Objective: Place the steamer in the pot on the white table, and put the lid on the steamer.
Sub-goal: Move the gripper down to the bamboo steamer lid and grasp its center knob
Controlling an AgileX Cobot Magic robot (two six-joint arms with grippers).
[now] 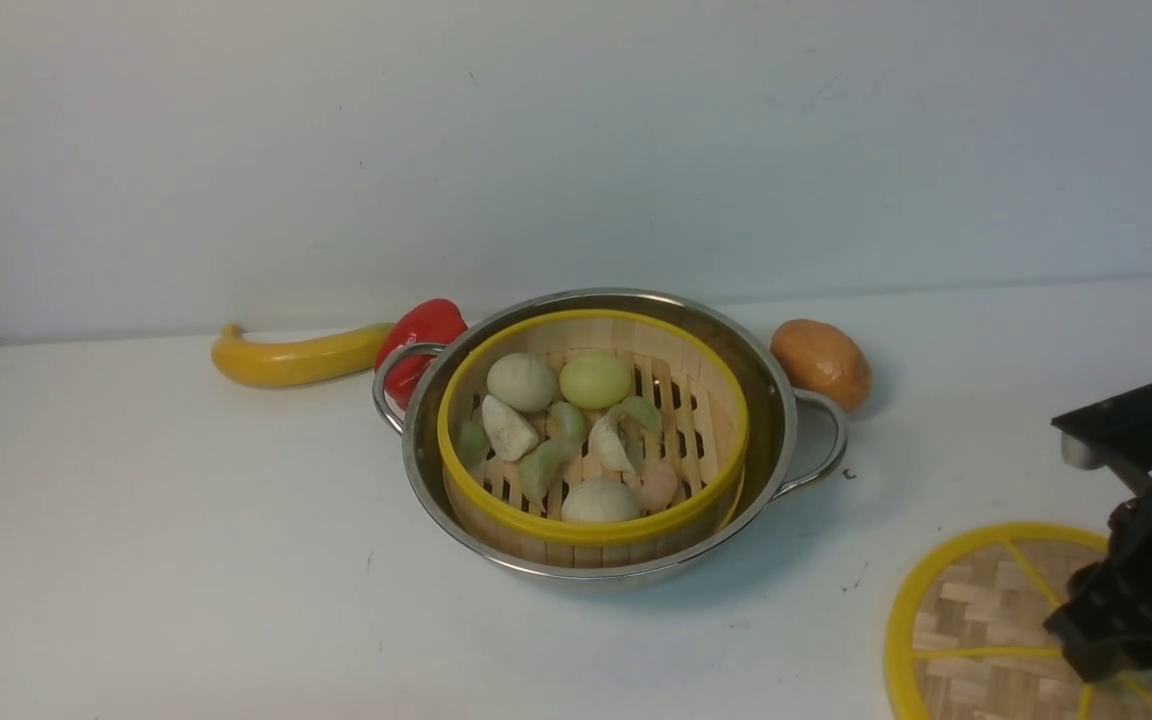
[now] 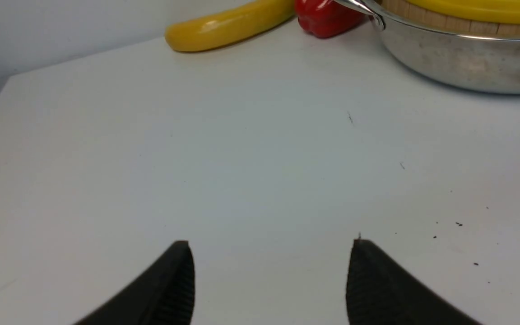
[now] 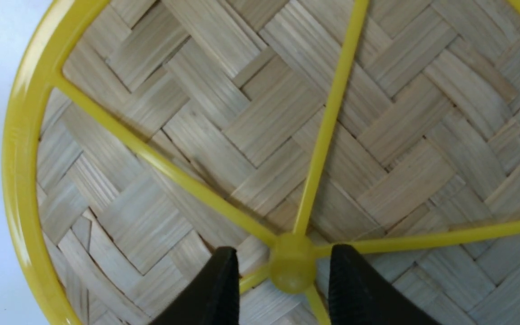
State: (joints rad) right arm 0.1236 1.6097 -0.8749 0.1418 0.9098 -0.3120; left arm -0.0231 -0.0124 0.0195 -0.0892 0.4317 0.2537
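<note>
lower right of the front frame: lid (image 1: 976, 620), flat on the white table (image 1: 186, 520), spoked face up, partly cut off by the frame edge. round, so no long axis to line up with; sole grasp point the centre knob (image 3: 291, 266).

directly above that knob: right gripper (image 3: 283, 257), pointed down, jaws at a middling gap, one black finger on either side of the knob, a thin strip of weave showing on both sides, nothing clamped yet.

centre of the front frame: steamer (image 1: 591, 440), buns and dumplings (image 1: 576, 430) inside, seated in the pot (image 1: 776, 400), yellow rim standing just proud of the steel rim. up and to the left of the lid, well apart from it.

outside the front frame, seen only through its own wrist camera: left gripper (image 2: 271, 253), jaws spread wide, empty, over bare table near the pot.

nearer arm for the lid: right, plainly.

judged next: pinch on the knob, straight lift, carry toward frame centre, level set-down on the steamer rim.
</note>
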